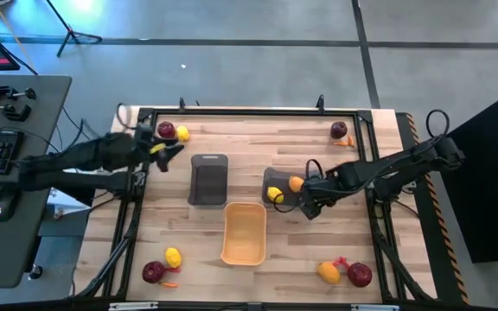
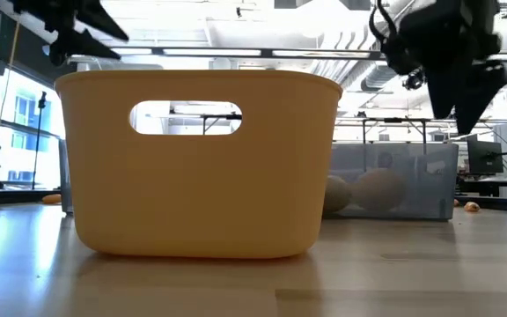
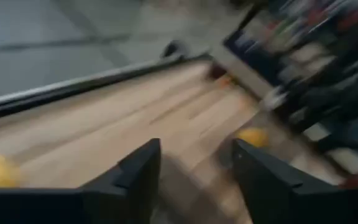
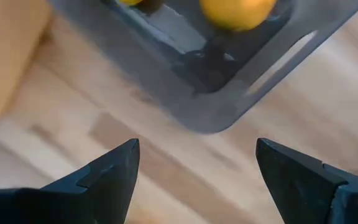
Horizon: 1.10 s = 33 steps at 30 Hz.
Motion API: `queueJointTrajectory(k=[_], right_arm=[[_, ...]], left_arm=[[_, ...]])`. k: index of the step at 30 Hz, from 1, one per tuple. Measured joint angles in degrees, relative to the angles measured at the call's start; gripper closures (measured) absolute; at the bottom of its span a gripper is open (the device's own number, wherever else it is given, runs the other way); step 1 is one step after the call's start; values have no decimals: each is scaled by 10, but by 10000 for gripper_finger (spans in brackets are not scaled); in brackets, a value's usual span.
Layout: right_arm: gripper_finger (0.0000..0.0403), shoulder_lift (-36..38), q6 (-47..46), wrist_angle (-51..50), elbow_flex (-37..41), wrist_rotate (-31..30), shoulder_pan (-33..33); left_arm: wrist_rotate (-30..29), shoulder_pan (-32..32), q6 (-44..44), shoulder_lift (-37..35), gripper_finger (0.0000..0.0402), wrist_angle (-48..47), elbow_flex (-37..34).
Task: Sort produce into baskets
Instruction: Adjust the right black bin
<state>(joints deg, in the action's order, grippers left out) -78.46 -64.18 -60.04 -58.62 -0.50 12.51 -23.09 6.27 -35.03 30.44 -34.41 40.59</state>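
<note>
Produce lies in groups on the table: a dark red fruit (image 1: 166,130) and a yellow one (image 1: 182,135) at the far left, and others at the far right and both near corners. Mid-table stand a grey basket (image 1: 207,179), a yellow-orange basket (image 1: 244,233) and a second grey basket (image 1: 271,178), which holds a yellow fruit (image 1: 275,195) and an orange fruit (image 1: 296,183). My left gripper (image 1: 173,154) hangs open above the table just near of the far-left fruits, nothing between its fingers (image 3: 138,168). My right gripper (image 4: 197,171) points down, open, over bare wood beside the second grey basket (image 4: 216,81).
A dark red fruit (image 1: 339,130) with a carrot piece lies at the far right. Red (image 1: 153,272) and yellow (image 1: 173,257) fruits lie near left; a yellow-orange one (image 1: 328,272) and a red one (image 1: 360,275) lie near right. A black frame (image 1: 258,111) borders the table.
</note>
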Motion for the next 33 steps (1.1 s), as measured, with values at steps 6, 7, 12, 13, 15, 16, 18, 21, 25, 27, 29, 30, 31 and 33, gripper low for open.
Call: queueJointTrajectory(k=[6, 7, 12, 13, 15, 16, 18, 21, 25, 27, 29, 30, 31, 33], right_arm=[[91, 1, 158, -14, 40, 0, -76], [91, 1, 179, -14, 48, 5, -87], [91, 1, 265, 8, 91, 33, -125], [91, 1, 277, 18, 100, 37, -128], [91, 1, 300, 48, 117, 50, -131], [91, 1, 308, 65, 125, 58, -132], [91, 1, 316, 101, 140, 78, -133], [91, 1, 304, 143, 156, 111, -133], [91, 1, 296, 170, 152, 113, -133], [91, 1, 297, 170, 137, 87, -133], [91, 1, 301, 170, 121, 62, -133], [91, 1, 306, 170, 113, 54, -133], [91, 1, 312, 169, 104, 48, -133], [91, 1, 325, 169, 82, 39, -133]], left_arm=[[42, 123, 42, 180, 161, -78, 124], [51, 146, 47, 213, 159, -85, 139], [76, 246, 10, 369, 157, -216, 196], [75, 261, -9, 392, 157, -224, 199], [77, 289, -38, 433, 157, -222, 199], [80, 300, -50, 451, 157, -215, 199], [75, 319, -65, 484, 157, -193, 199], [59, 345, -68, 528, 157, -172, 199], [63, 367, -63, 569, 158, -152, 199], [63, 371, -56, 574, 158, -147, 199], [61, 373, -47, 574, 158, -140, 199], [61, 373, -41, 572, 158, -134, 199], [59, 374, -33, 569, 158, -131, 199], [57, 377, -25, 561, 158, -127, 199]])
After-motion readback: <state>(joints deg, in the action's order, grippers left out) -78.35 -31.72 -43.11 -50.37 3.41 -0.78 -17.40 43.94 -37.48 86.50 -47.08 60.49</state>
